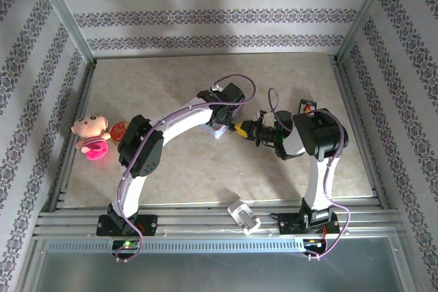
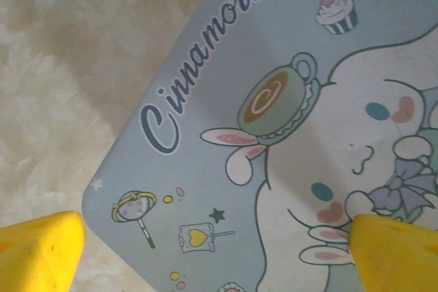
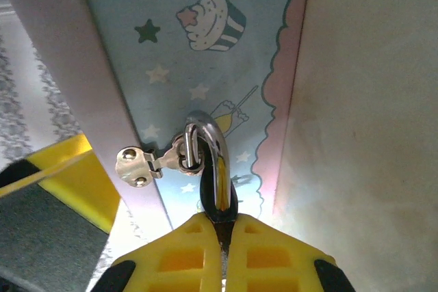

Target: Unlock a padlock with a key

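Padlock (image 3: 217, 169) pinched in right gripper (image 3: 221, 229) tips, hooked through tin hasp (image 3: 140, 165)

The padlock (image 3: 220, 169) gives away little beyond its silvery loop; its dark body is swallowed between the pinched yellow fingers (image 3: 185, 254) of the right gripper (image 3: 222, 227), and those fingers run off the bottom edge; from above, the tin (image 1: 219, 130) is mostly buried under the wrist of the left arm (image 1: 185, 117), and the lock there is too small to make out; seen from the left wrist, the tin's lid runs off the top, right and bottom edges, its cartoon rabbit (image 2: 369, 135) cut at the right; the left gripper (image 2: 217, 254) has both fingertips clipped by the bottom corners.
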Robot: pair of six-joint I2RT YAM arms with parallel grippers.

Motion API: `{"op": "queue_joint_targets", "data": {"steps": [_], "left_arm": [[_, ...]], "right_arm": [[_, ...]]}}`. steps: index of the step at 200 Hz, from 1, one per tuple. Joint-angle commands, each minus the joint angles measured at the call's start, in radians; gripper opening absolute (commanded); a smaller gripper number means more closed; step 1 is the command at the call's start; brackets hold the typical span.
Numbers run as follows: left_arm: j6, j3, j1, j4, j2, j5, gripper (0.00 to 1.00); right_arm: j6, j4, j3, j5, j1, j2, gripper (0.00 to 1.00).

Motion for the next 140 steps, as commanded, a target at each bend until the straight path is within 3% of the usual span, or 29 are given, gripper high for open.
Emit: {"op": "queue_joint_targets", "data": {"steps": [1, 27, 51, 95, 140], "left_arm": [[0.025, -0.053, 0.003, -0.127, 0.046, -0.061, 0.99], [0.022, -0.055, 0.004, -0.126, 0.052, -0.059, 0.99], [0.02, -0.056, 0.004, -0.121, 0.057, -0.048, 0.99], [0.023, -0.055, 0.004, -0.118, 0.057, -0.037, 0.99], [0.017, -0.058, 0.004, -0.12, 0.058, -0.036, 0.99]], "right_arm": [[-0.289, -0.461, 0.023, 0.067, -0.01, -0.103, 0.0], [-0.539, -0.903, 0.119, 0.222, -0.002, -0.239, 0.0], [-0.66, -1.1, 0.186, 0.341, 0.018, -0.289, 0.0], [-0.756, -1.23, 0.263, 0.553, 0.098, -0.279, 0.0], [-0.741, -1.2, 0.265, 0.638, 0.111, -0.304, 0.0]]}}
